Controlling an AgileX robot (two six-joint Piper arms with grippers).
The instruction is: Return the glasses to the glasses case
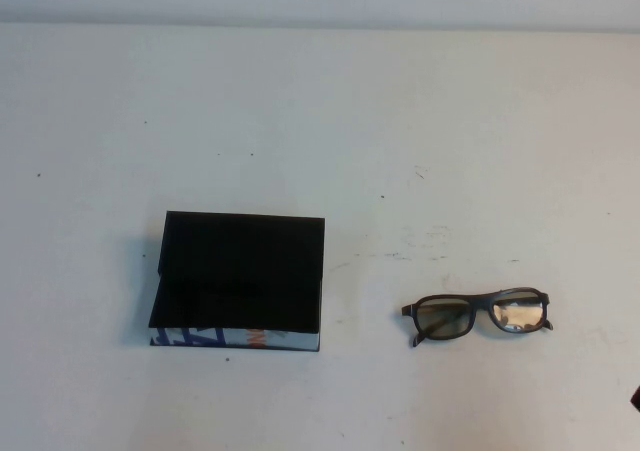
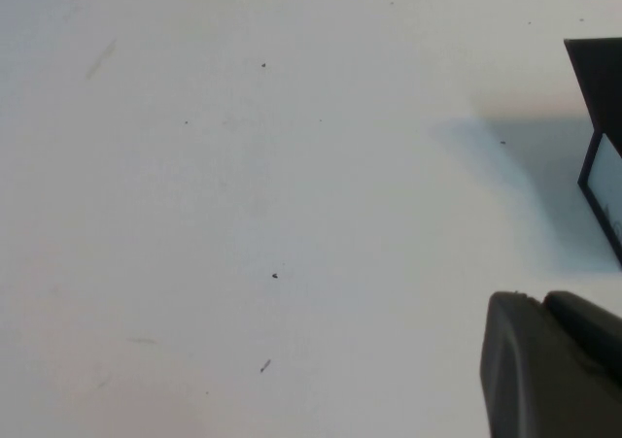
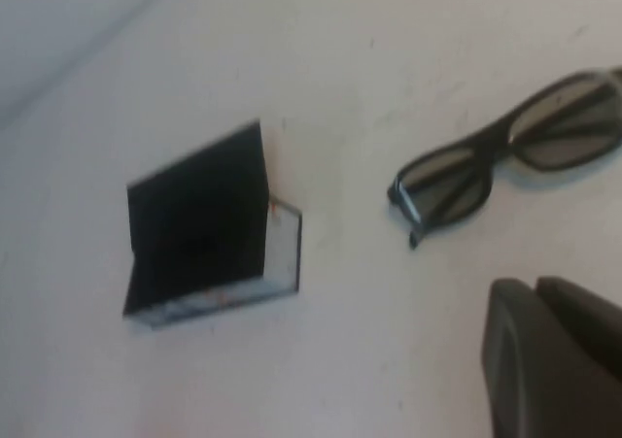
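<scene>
The glasses case is a flat black box with a blue, white and orange front edge, left of the table's middle. In the right wrist view its black flap stands raised above the box. The black-framed glasses lie on the table to the right of the case, apart from it, and also show in the right wrist view. My right gripper is shut and empty, on the near side of the glasses. My left gripper is shut and empty above bare table, well away from the case.
The white table carries only small dark specks and scuff marks. A pale wall runs along its far edge. A dark bit of the right arm shows at the right edge of the high view.
</scene>
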